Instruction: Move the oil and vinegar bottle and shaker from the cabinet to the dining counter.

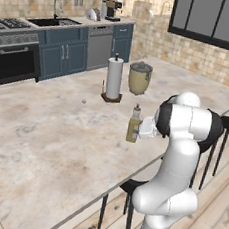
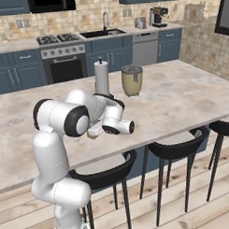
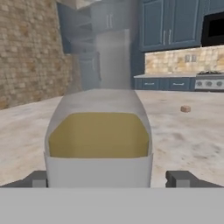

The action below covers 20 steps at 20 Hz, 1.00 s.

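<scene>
The oil and vinegar bottle (image 1: 133,124) stands upright on the dining counter (image 1: 47,144), near its stool-side edge. It is clear, with yellow-olive liquid and a narrow neck. My gripper (image 1: 144,128) reaches it from the side. In the hand view the bottle (image 3: 98,135) sits between the two fingertips (image 3: 181,178), which stand wide apart with a gap on the right side: the gripper (image 3: 109,179) is open. From the right base view my arm covers most of the bottle (image 2: 94,131). The slate-blue cabinet (image 3: 81,48) shows far behind, its door open. The shaker is out of view.
A white paper towel roll (image 1: 114,78) and a beige lidded pot (image 1: 140,78) stand further in on the counter. A tiny brown object (image 1: 84,101) lies to their left. Dark stools (image 2: 176,144) line the near edge. Sink, stove and low blue cupboards run along the back wall.
</scene>
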Tool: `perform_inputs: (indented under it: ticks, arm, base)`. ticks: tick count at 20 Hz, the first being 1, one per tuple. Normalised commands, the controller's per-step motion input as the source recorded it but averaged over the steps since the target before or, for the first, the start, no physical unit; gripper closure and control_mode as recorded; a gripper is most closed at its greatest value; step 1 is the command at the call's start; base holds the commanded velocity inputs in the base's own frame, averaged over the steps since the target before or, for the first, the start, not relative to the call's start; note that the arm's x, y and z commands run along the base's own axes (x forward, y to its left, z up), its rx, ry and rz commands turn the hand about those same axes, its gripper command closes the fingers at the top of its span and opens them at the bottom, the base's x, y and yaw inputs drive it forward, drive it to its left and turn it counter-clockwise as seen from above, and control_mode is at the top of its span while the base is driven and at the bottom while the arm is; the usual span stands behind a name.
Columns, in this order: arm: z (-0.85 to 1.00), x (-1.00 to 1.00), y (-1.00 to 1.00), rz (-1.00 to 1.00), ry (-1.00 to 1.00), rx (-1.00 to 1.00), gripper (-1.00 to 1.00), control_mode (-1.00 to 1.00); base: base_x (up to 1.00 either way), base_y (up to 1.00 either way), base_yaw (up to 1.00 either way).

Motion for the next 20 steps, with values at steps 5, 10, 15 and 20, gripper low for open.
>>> perform_inputs:
  ticks: [5,10,15,20]
  arm:
    - [0.0,-0.07,-0.01,0.0,-0.02,-0.05,-1.0,-1.0]
    - [0.03,-0.07,-0.02,0.0,0.0,-0.04,-1.0,-1.0]
    - [0.07,-0.12,-0.02,0.0,0.0,-0.05,-1.0,-1.0]
    - [0.07,-0.12,0.0,0.0,0.0,-0.07,-1.0,-1.0]
  base:
    - [0.0,0.0,0.0]
    - [0.0,0.0,0.0]
    - [0.0,0.0,0.0]
    - [0.0,0.0,0.0]
